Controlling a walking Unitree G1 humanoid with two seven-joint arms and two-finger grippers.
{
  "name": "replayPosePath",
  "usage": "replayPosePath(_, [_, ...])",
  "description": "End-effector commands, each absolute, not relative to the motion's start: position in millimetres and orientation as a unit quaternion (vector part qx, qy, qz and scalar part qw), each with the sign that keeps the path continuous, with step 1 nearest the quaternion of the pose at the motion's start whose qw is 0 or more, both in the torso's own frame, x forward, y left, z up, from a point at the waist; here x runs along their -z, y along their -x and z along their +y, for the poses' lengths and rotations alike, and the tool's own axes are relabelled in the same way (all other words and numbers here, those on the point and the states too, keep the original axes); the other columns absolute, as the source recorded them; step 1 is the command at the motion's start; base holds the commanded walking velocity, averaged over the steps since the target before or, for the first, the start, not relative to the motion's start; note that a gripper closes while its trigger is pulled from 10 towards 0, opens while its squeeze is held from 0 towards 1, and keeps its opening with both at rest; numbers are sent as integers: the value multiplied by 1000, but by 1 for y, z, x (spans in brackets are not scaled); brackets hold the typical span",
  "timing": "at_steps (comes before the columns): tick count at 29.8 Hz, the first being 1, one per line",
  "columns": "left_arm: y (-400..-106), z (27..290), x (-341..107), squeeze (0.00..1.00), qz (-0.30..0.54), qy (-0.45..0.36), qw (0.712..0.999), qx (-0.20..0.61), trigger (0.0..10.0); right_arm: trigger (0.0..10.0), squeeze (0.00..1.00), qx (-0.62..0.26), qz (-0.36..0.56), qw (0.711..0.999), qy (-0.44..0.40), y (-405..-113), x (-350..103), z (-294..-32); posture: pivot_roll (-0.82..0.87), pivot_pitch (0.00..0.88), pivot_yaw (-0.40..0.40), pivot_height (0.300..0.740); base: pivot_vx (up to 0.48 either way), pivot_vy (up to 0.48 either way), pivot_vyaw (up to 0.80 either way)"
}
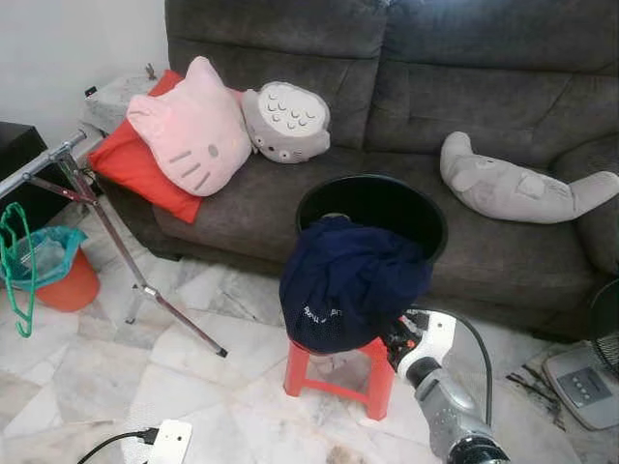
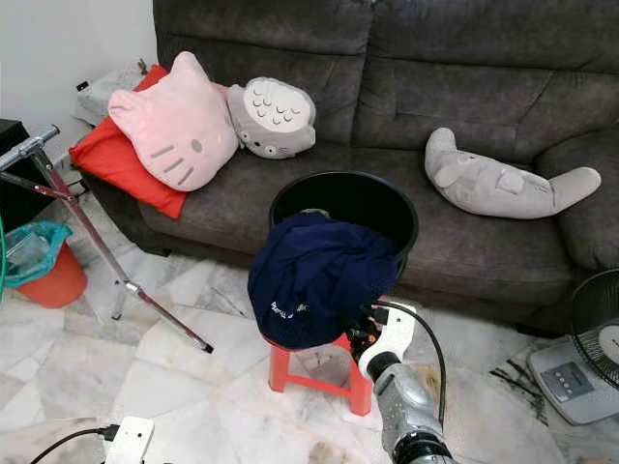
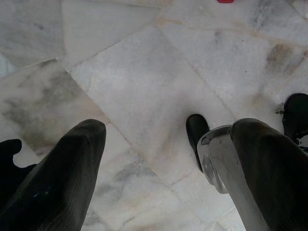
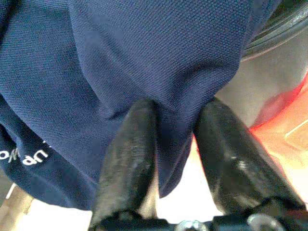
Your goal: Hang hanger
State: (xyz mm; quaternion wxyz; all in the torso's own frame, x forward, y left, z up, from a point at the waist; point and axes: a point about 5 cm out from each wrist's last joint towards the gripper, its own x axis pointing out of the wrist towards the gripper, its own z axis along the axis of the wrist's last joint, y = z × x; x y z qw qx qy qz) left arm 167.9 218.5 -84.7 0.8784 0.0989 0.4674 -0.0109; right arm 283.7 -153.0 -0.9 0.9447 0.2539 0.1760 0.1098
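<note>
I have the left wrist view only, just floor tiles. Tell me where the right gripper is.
Observer: The right gripper is at the navy shirt draped over the black bucket, its jaws pinching a fold at the shirt's lower edge.
Operator: Say what the bucket stands on.
Observer: A red plastic stool in front of the grey sofa.
Operator: Find me a hanger.
Observer: A green hanger hangs off the metal rack on the robot's left, next to an orange bin.
Operator: Report anything on the floor between.
Observer: The left gripper, with a white part and a black cable, is above the floor near the rack's leg.
</note>
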Motion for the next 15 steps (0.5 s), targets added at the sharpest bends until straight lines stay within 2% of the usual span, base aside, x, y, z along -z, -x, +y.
replayPosePath(1, [-163,223,86,0,474,-109,874,9,10000,0,0,-115,174,945,-253,-285,0,-150,24,0,24,740,0,0,0])
replayPosePath(10, [-163,222,86,0,475,-113,873,13,10000,0,0,-124,154,948,-250,-290,-7,-146,26,0,24,740,0,0,0])
replayPosePath(15, [-163,222,86,0,475,-114,872,15,10000,0,0,-149,108,954,-238,-302,-26,-139,26,0,24,740,0,0,0])
